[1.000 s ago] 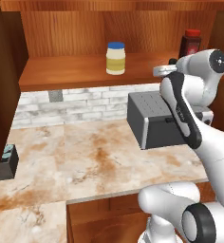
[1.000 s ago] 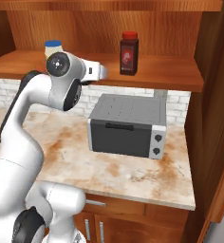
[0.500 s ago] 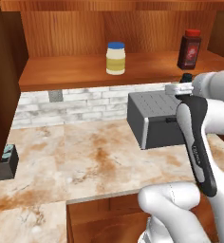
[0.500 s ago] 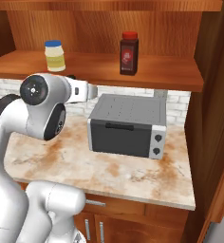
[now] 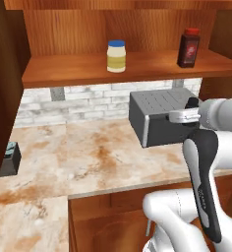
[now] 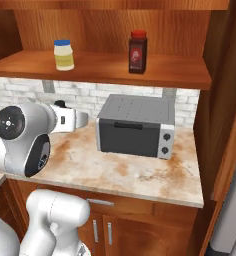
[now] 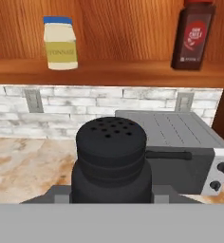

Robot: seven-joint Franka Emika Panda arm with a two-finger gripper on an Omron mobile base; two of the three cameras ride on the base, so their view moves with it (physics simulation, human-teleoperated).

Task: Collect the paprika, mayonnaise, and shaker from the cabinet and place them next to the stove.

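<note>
Overhead, the cabinet [image 6: 155, 75] shelf is seen carrying the paprika [image 6: 137, 51] at 1 o'clock and the mayonnaise [image 6: 64, 55] at 11 in the hand view. Below, a grey toaster oven [image 6: 135, 125] is set on the counter [image 6: 140, 172]. The shaker [image 7: 111, 159] is clamped in the gripper [image 7: 111, 197], low centre.
</note>
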